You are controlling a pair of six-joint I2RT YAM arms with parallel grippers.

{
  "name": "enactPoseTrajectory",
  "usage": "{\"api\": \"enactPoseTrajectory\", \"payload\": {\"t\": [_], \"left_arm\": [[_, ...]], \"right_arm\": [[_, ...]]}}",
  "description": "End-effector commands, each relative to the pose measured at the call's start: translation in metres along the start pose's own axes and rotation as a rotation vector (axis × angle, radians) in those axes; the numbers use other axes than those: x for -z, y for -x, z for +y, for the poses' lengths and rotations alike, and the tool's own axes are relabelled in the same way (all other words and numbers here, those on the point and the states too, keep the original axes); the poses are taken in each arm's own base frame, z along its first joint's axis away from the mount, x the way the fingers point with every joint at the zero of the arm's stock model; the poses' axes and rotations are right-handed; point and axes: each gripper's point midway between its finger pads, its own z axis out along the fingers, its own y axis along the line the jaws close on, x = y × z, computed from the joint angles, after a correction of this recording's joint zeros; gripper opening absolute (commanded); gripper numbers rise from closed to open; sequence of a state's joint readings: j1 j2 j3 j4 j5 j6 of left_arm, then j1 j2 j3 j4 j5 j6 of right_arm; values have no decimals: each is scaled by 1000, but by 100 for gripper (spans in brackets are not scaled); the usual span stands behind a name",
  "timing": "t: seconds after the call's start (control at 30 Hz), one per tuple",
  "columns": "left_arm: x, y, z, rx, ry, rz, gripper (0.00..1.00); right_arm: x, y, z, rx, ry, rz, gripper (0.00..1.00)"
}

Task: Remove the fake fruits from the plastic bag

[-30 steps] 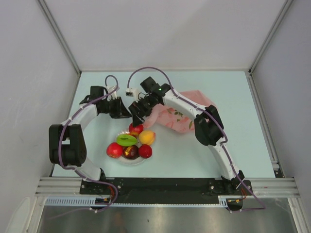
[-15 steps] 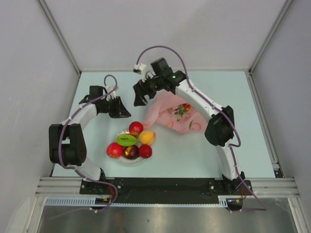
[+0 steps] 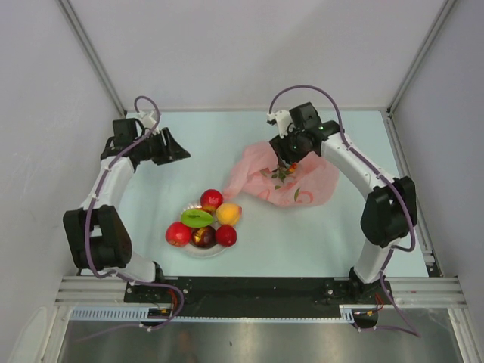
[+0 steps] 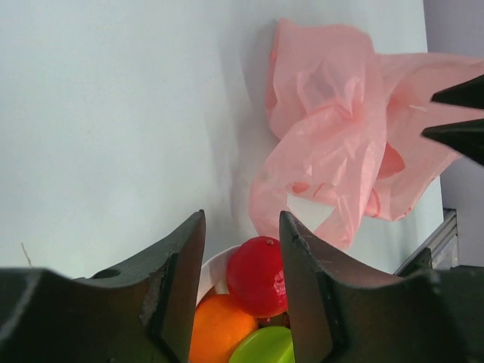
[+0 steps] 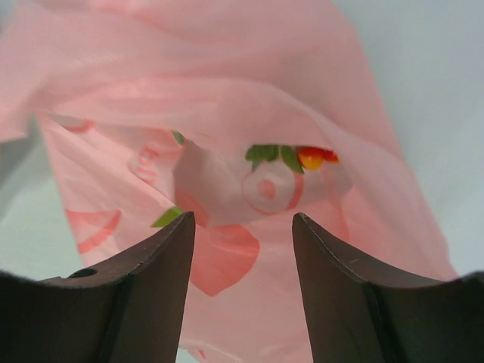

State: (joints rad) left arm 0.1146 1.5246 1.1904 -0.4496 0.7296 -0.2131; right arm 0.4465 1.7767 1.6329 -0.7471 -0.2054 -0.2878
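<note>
**One berry sprig in the bag, both hands released**

Top view: the plastic bag [image 3: 302, 185] lies crumpled right of the desk's [image 3: 151, 212] middle, nearer the far edge. The right hand [image 3: 286, 159] hangs over the middle of the bag's far part. Its fingertips are lost against its own dark body, so contact with the film cannot be judged here. The left hand [image 3: 172, 146] is near the far left corner, well apart from everything. Six fake fruits [image 3: 203, 237] crowd a plate [image 3: 204, 252] close to the near edge, left of centre, and only slivers of its rim show.

Left wrist view: the left hand [image 4: 240, 219] has its fingers parted with nothing between them. Beyond it the plate [image 4: 214, 262] is cut off by the picture's lower edge. A red apple [image 4: 257, 274], an orange ball [image 4: 219, 329] and a green piece [image 4: 265, 346] show only in part. The bag [image 4: 333, 144] lies further off, and dark fingertips [image 4: 457, 113] poke in at the right edge.

Right wrist view: the right hand [image 5: 242, 219] is also spread, gripping nothing, with the bag [image 5: 227, 106] filling the picture beneath it. Red berries with green leaves [image 5: 299, 156] sit in a fold. They are half veiled by pink film and hard to tell from the printed marks.
</note>
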Motion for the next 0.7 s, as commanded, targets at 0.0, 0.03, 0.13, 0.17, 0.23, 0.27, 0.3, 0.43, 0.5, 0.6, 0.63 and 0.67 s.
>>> {"api": "enactPoseTrajectory", "payload": {"t": [0.0,0.03,0.13,0.17,0.23,0.27,0.3,0.43,0.5,0.6,0.63,0.67], "left_arm": [[25,25,-21,-64,-19,-85,50],[28,25,-21,-70,-16,-90,51],[34,23,-24,-91,-3,-99,53],[35,23,-23,-93,5,-105,54],[37,17,-24,-90,4,-104,54],[38,15,-25,-88,6,-102,54],[38,13,-24,-84,8,-100,54],[40,12,-26,-82,5,-105,55],[40,12,-28,-77,-1,-109,55],[40,11,-27,-76,1,-108,55],[40,10,-26,-75,2,-107,55],[40,9,-27,-72,-2,-105,55]], "right_arm": [[-22,-22,-20,45,-99,78,59],[-30,-24,-27,38,-113,84,59],[-51,-29,-45,12,-133,113,62],[-56,-29,-50,4,-140,116,62],[-71,-29,-60,-3,-159,122,66],[-77,-31,-66,-6,-172,130,68],[-82,-32,-72,4,-191,133,69],[-102,-39,-81,1,-192,156,70],[-107,-42,-81,9,-181,166,70],[-117,-53,-80,14,-159,192,70],[-119,-56,-79,21,-150,198,67],[-124,-60,-78,22,-140,210,64]]}}
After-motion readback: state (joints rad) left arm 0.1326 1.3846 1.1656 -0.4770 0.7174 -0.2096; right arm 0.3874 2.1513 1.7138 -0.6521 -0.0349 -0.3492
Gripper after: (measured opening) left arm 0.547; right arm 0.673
